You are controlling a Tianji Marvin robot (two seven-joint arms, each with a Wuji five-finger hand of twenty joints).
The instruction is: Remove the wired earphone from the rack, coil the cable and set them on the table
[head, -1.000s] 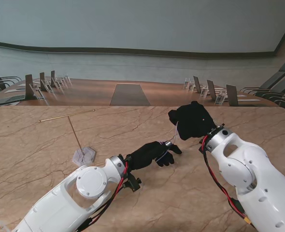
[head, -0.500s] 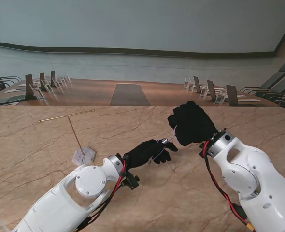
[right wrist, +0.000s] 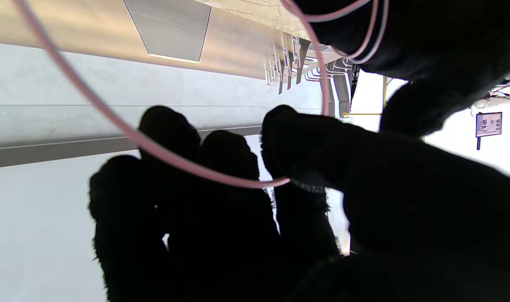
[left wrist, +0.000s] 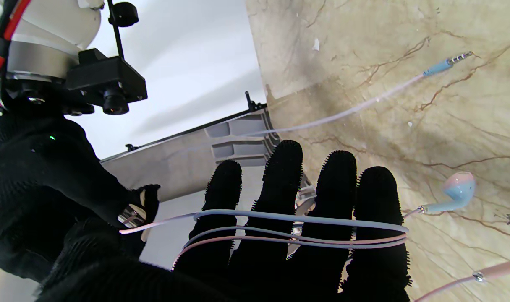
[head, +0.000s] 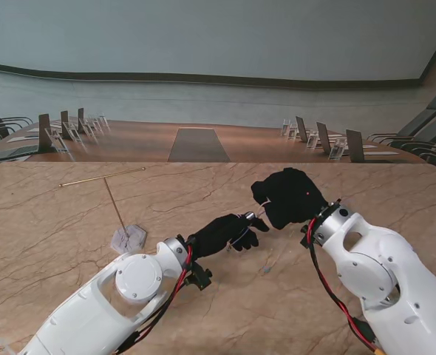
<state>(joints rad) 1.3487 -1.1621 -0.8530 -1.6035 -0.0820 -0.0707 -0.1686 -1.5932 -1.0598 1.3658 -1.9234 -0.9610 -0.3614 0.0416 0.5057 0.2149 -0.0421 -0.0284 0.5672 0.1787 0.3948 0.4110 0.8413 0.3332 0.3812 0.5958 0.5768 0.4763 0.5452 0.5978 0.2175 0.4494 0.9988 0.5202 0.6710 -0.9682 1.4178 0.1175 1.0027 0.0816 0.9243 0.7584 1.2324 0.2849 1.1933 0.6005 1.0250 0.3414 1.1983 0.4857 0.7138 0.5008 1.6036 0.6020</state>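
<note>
Three cable [left wrist: 296, 228] turns lie across the spread fingers [left wrist: 280, 197] of left hand [head: 229, 233], mid-tabletop. Right hand [head: 288, 196] pinches the free strand, just beside. Earbud [left wrist: 458, 191] and plug [left wrist: 448, 63] dangle above the table [head: 55, 222]. Judgement: wind evenly, keep tension light, fingers spread.

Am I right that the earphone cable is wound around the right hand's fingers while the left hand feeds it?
No, the hands are swapped. The left wrist view shows the cable looped around the left hand's fingers, and the right hand pinches the strand that feeds it.
</note>
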